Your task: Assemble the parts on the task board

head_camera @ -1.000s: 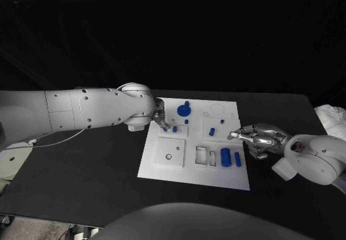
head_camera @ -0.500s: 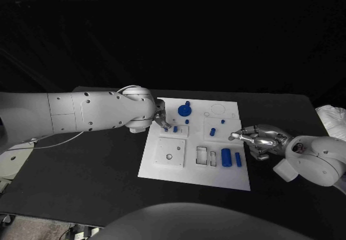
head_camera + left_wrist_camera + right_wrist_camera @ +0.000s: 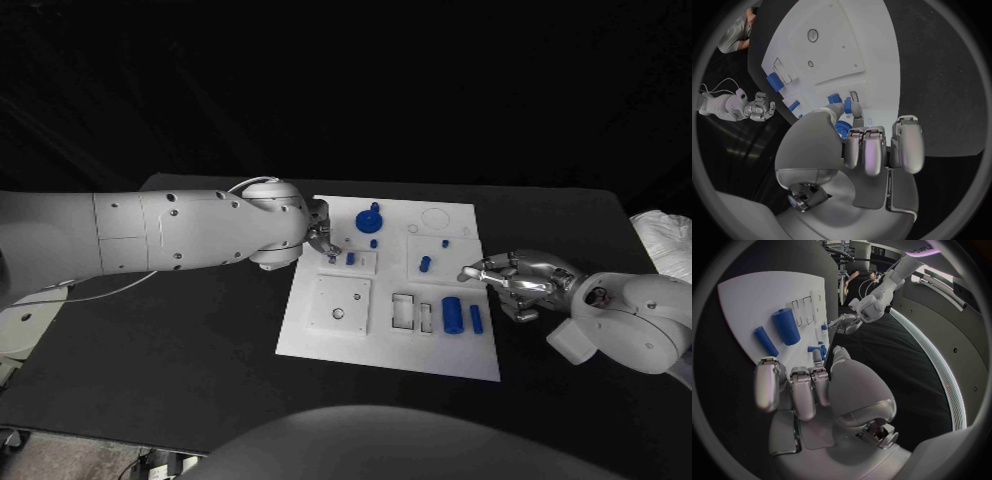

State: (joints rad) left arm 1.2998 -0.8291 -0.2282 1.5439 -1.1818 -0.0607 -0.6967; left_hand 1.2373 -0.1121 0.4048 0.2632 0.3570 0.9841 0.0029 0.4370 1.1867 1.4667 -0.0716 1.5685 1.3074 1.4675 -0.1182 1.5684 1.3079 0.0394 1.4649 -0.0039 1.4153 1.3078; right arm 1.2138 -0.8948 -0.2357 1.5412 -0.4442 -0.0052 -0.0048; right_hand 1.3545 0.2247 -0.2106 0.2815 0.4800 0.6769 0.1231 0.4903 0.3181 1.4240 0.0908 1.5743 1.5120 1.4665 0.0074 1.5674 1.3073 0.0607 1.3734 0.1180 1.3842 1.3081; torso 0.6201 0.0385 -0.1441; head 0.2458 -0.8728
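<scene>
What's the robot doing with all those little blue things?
It is putting small blue parts together on a white board on a black table. Its left hand is down at the board's far left corner, fingers right by a small blue part there; whether it grips it is hard to tell. Its right hand waits beside the board's right edge, holding nothing. A blue knob, a thick cylinder and a thinner one sit on the board.

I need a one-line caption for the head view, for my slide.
Left robot hand works at the task board's upper-left corner while the right robot hand waits beside its right edge, blue parts unassembled.
</scene>
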